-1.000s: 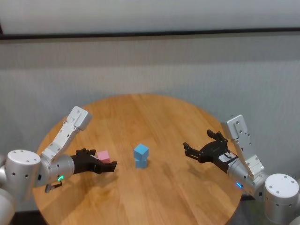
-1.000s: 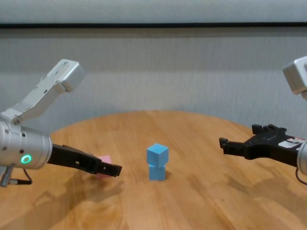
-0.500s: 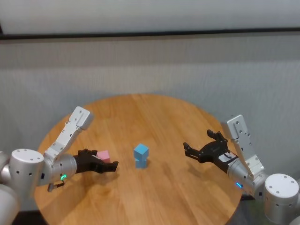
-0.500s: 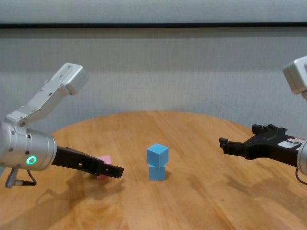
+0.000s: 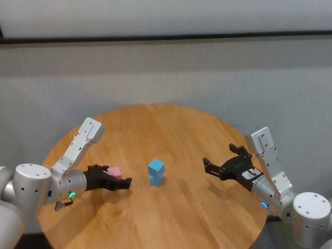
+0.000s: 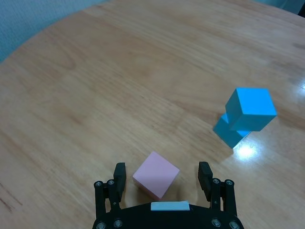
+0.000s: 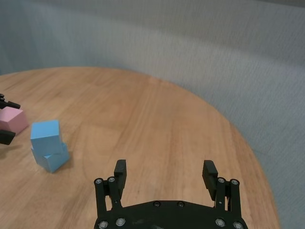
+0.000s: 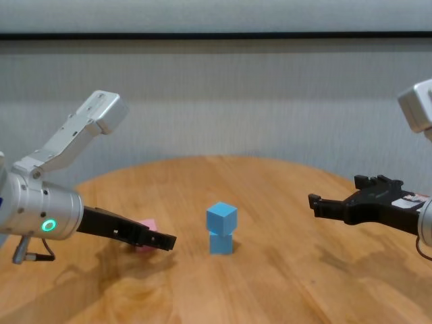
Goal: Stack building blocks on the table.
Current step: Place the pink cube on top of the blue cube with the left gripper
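Table [image 5: 171, 132] first: its round wooden top carries everything, and the work sits on the half nearest you. Your right arm is parked out over the right side, its right gripper [image 5: 224, 165] spread wide, holding nothing, well apart from the blocks; leave it there.

Your left gripper [image 6: 162, 177] is the one at work, low over the wood on the left side. Its fingers [image 6: 119, 174] stand fully apart with the pink block [image 6: 156, 174] sitting between them, not yet gripped. The block lies turned, corners toward the pads, so either rotate the wrist to square up with two flat faces or expect it to twist as you close. Ease in a little deeper so the pads land on the middle of the faces, then close slowly.

Just to the right stands the blue stack [image 5: 156, 171], two blue blocks, the upper one [image 6: 251, 109] skewed on the lower one [image 6: 231, 133] and, as far as the wrist view lets you judge, overhanging slightly. That makes a poor landing place. Lift the pink block straight up, clear of the stack, carry it over, line it up with the top face, lower gently, and release only once it rests flat.
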